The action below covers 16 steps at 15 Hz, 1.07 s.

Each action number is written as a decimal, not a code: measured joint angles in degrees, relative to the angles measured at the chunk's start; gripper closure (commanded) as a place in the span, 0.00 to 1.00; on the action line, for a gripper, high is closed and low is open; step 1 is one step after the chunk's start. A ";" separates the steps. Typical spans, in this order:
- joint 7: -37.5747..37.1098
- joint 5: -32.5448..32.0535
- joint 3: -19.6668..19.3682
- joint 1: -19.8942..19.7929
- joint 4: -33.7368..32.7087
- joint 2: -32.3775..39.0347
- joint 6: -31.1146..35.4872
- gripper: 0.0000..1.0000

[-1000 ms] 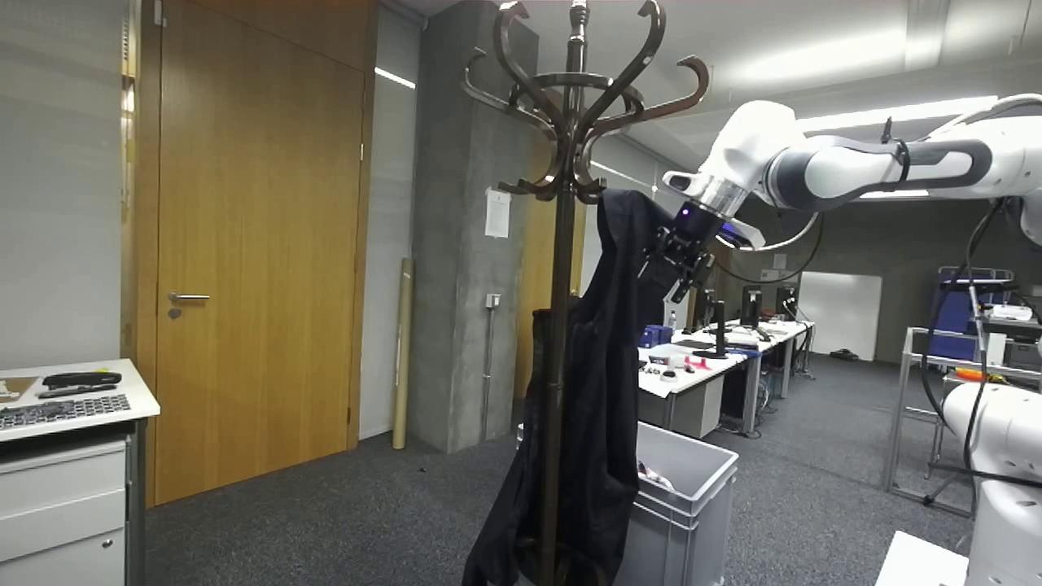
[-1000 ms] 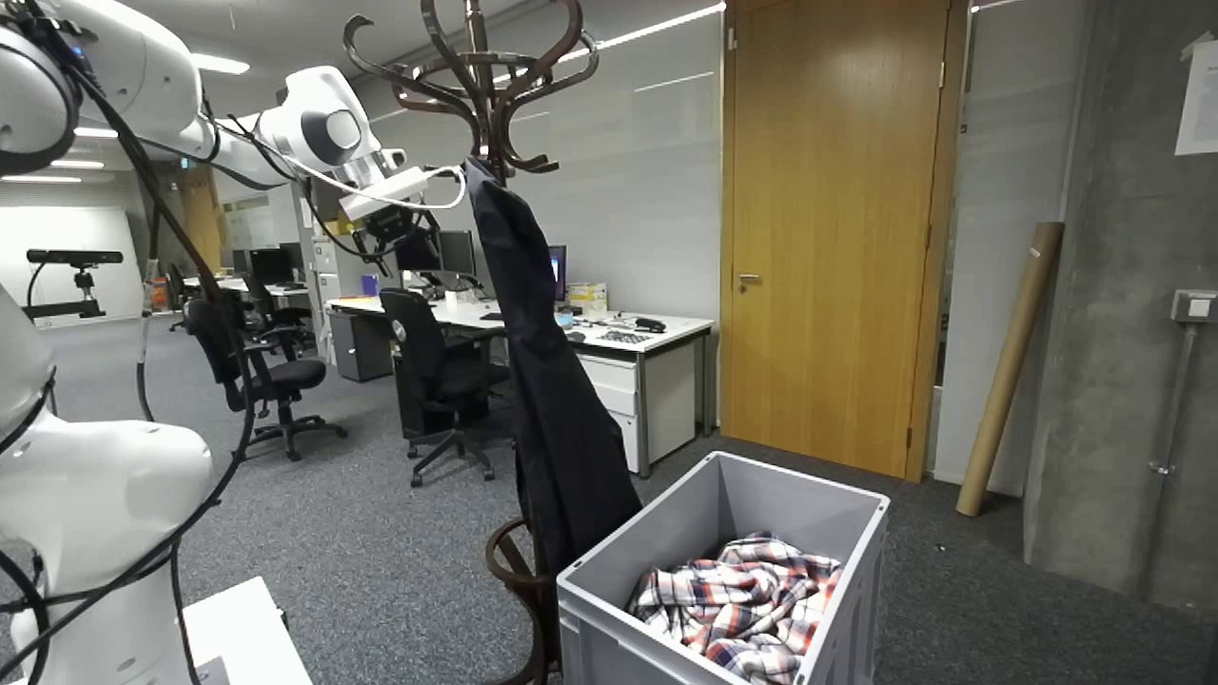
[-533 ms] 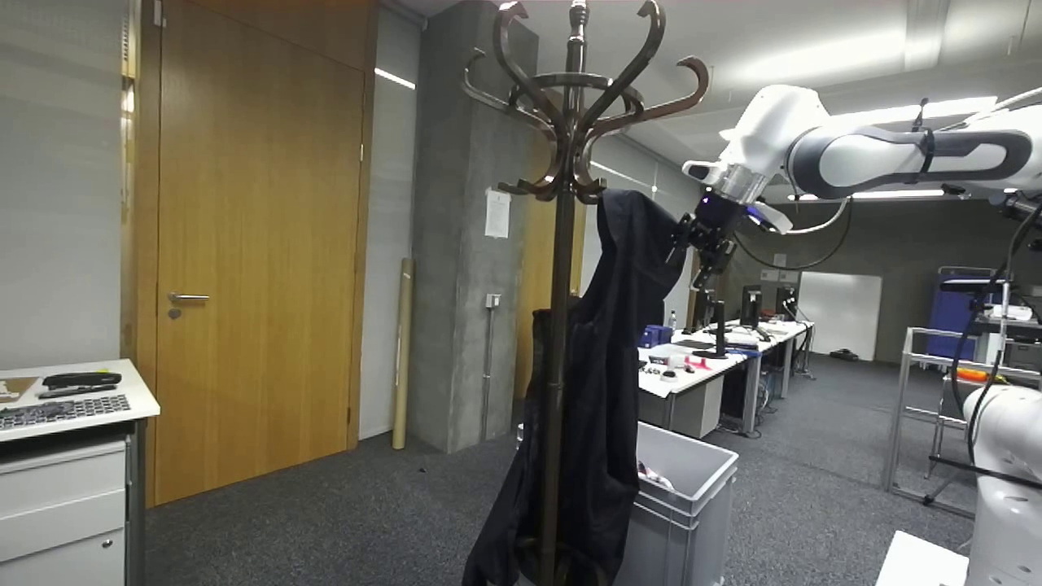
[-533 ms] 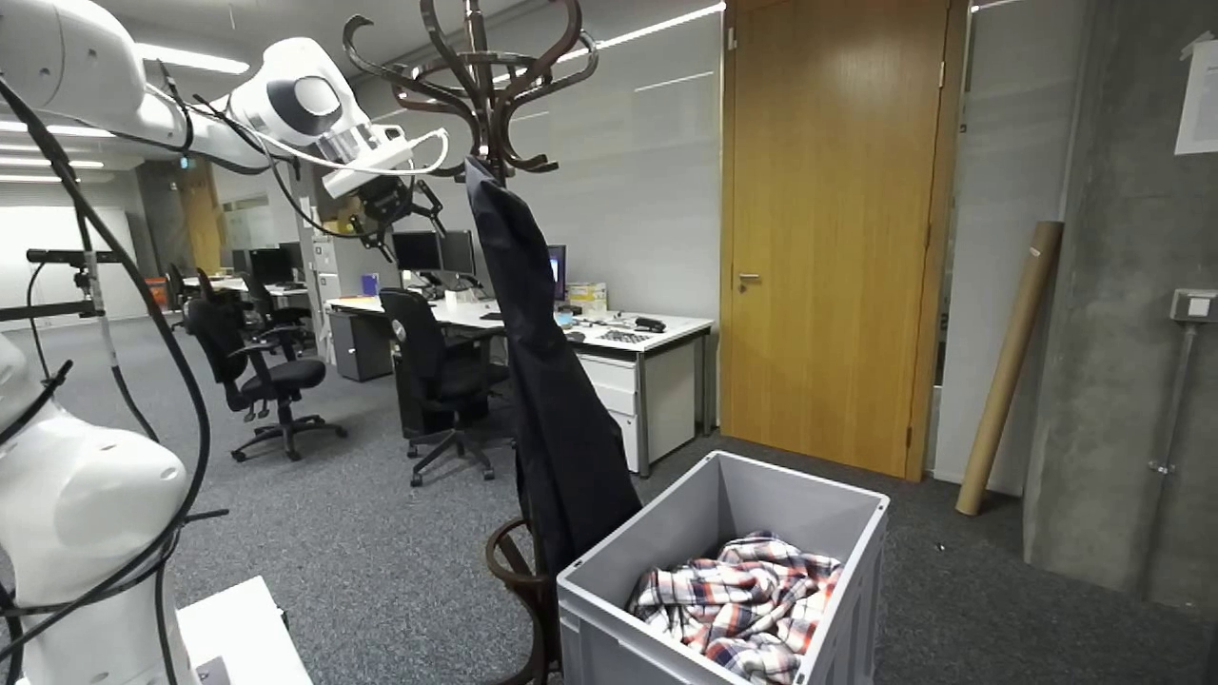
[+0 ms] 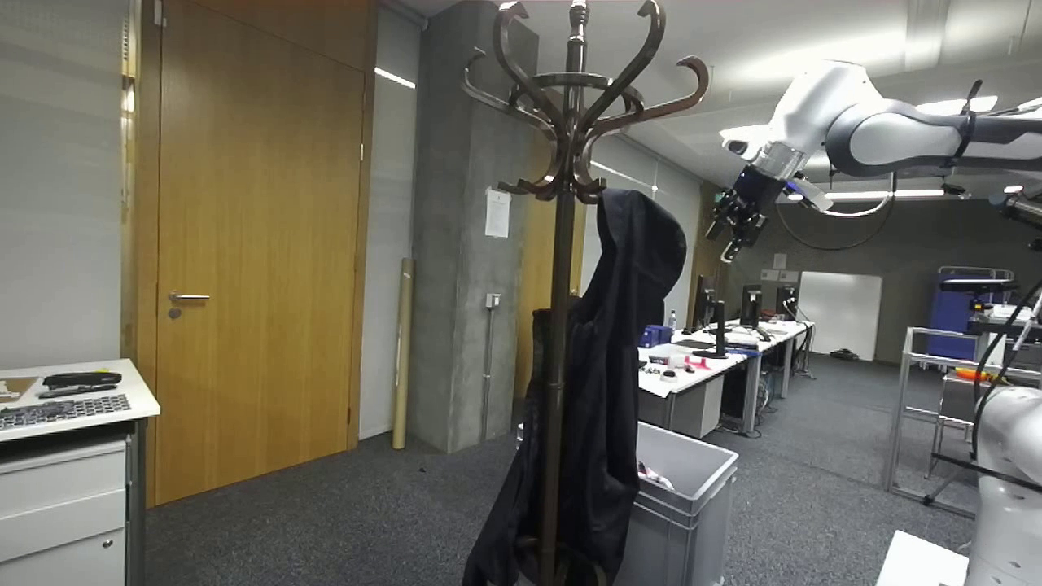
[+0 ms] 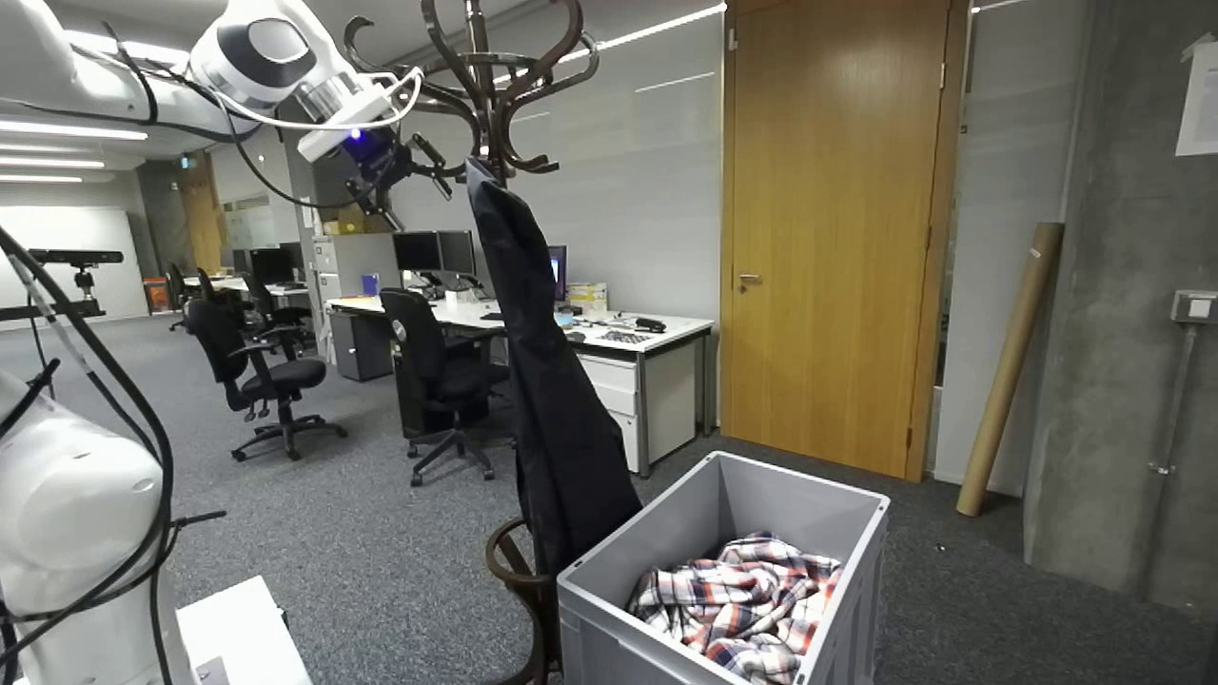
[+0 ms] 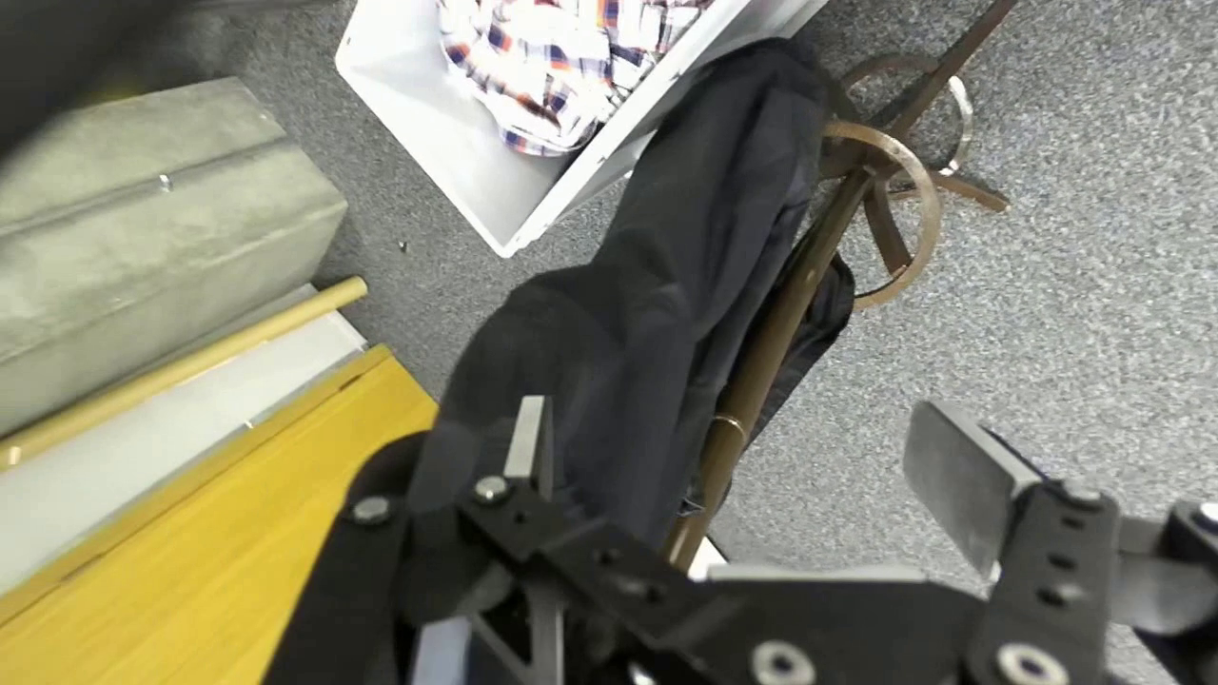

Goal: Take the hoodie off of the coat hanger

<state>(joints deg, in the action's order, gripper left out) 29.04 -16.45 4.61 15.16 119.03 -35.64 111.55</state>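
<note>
One black hoodie (image 5: 602,366) hangs on one dark coat hanger (image 5: 562,252), near the gripper (image 6: 422,208) but apart from it in both exterior views. The gripper is spread wide, holding nothing; in the wrist view the hoodie lies beyond its two fingers (image 7: 961,480), partly hidden behind one. One paper sheet (image 5: 497,213) on the concrete pillar (image 5: 444,244) is too small to read. One grey crate (image 6: 599,647) beside the coat hanger contains plaid fabric (image 6: 747,595).
</note>
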 measured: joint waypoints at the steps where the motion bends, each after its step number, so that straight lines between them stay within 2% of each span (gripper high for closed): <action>1: 0.08 -0.25 -0.95 -0.76 0.35 -1.19 0.05 0.00; 7: 0.41 -0.43 -8.02 -3.94 4.97 -5.83 5.35 0.00; 12: 0.36 0.53 -7.81 -3.83 5.54 -5.94 5.96 0.00; 16: 0.36 2.64 -8.59 -3.75 5.01 -6.05 14.35 0.00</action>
<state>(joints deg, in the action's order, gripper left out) 29.40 -13.81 -3.98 11.42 124.04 -41.70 125.89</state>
